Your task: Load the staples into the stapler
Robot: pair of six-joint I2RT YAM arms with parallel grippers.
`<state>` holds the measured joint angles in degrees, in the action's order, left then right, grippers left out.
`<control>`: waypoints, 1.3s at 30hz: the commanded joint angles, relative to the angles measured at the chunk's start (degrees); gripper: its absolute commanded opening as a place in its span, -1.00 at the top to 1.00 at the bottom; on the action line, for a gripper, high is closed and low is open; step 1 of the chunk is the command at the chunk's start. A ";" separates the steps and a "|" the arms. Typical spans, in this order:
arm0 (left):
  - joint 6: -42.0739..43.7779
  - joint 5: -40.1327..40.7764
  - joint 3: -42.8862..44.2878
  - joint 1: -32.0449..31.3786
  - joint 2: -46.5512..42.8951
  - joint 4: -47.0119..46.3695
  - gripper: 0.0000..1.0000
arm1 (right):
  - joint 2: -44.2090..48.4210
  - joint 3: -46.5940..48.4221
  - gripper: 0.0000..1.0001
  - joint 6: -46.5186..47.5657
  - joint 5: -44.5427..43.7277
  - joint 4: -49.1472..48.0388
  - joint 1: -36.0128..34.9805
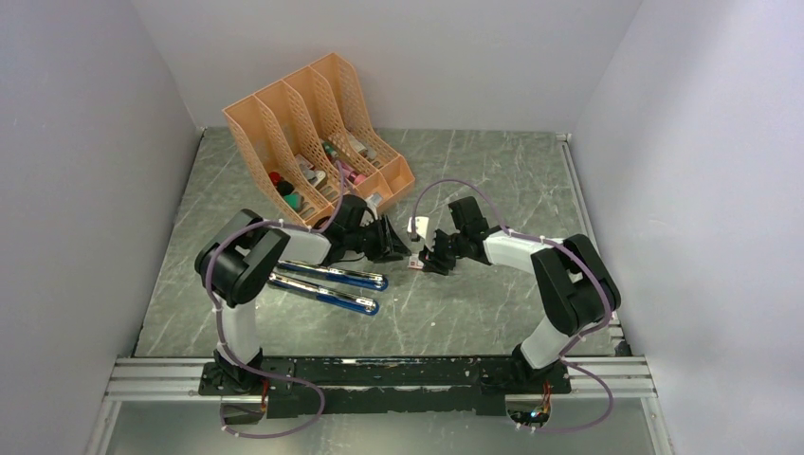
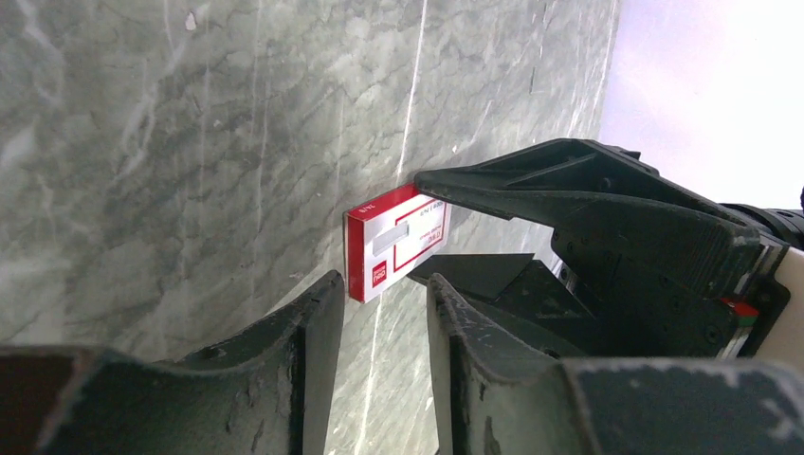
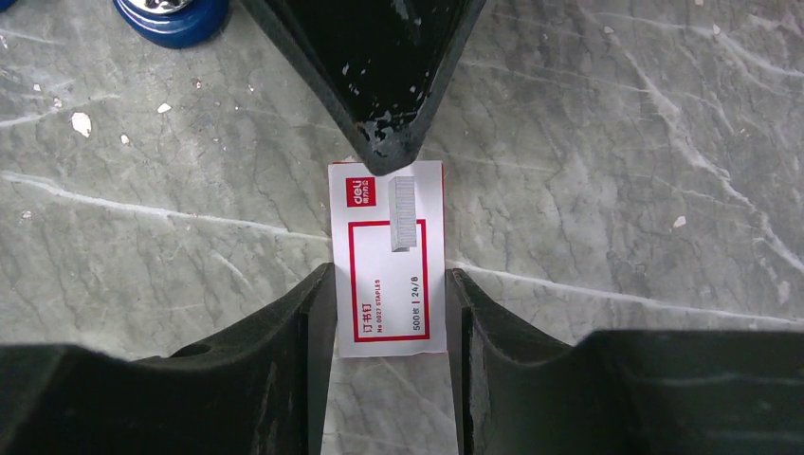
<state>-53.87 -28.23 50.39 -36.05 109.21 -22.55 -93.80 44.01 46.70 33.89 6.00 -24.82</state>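
1. Right gripper (image 3: 389,278) clamps white-and-red box (image 3: 393,322) by its long sides, table (image 1: 493,313) centre, steadying it
2. Left gripper (image 2: 381,284), jaws apart, empty, at box end, looks set to open it
3. Staples unseen, presumably inside; stapler (image 1: 332,287) lies left of box

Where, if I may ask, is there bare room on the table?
Bare: back right, between the right arm and the side rail; near strip between the stapler and the base rail. Crowded: the centre, where left gripper and right gripper meet at the staple box, and by the organizer.
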 commanded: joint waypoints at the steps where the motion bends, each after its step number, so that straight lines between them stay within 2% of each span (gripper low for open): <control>1: -1.59 1.09 -0.38 -0.82 0.90 -3.79 0.19 | -1.72 -0.20 0.18 -0.56 0.49 -0.95 0.10; 7: -3.17 2.39 -0.61 -1.57 1.69 -4.94 0.30 | -2.66 0.17 0.19 -0.56 0.29 -0.47 0.06; 20: -3.44 2.29 -1.84 -2.69 2.92 -7.71 0.37 | -3.57 0.81 0.19 -0.64 0.42 -0.02 -0.32; 39: -3.85 -1.38 -0.66 -4.38 5.52 -13.27 0.37 | -4.73 2.26 0.19 -0.14 -0.47 0.94 -1.45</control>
<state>-57.45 -26.68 48.66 -38.50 113.45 -31.97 -96.16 45.98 45.41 35.16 5.82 -25.19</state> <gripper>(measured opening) 0.316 0.451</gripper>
